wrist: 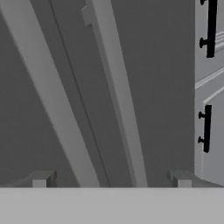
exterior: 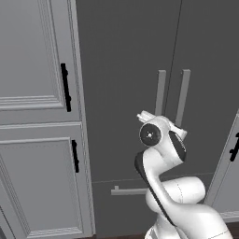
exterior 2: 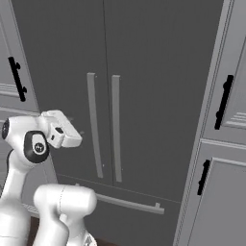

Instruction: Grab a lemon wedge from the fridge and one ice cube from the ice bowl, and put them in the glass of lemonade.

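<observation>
The fridge (exterior: 121, 93) (exterior 2: 153, 86) stands shut right in front of me, its two dark grey doors meeting at a centre seam. Two pale vertical bar handles (exterior: 161, 93) (exterior 2: 116, 129) flank that seam. My gripper (wrist: 111, 181) is open, nothing between its fingertips (wrist: 39, 180). It points at the doors from a short distance, and both handles (wrist: 120, 109) run slantwise across the hand view. My white hand (exterior 2: 60, 129) hovers left of the handles at their mid height. The lemon wedge is hidden behind the shut doors. The ice cube, ice bowl and glass of lemonade are out of view.
Panelled grey cupboards (exterior: 32, 93) with black handles (exterior: 66, 87) stand left of the fridge, and more cupboards (exterior 2: 226, 192) with black handles (exterior 2: 222, 102) on its right. A horizontal pale drawer handle (exterior: 128, 191) (exterior 2: 125, 202) runs below the fridge doors.
</observation>
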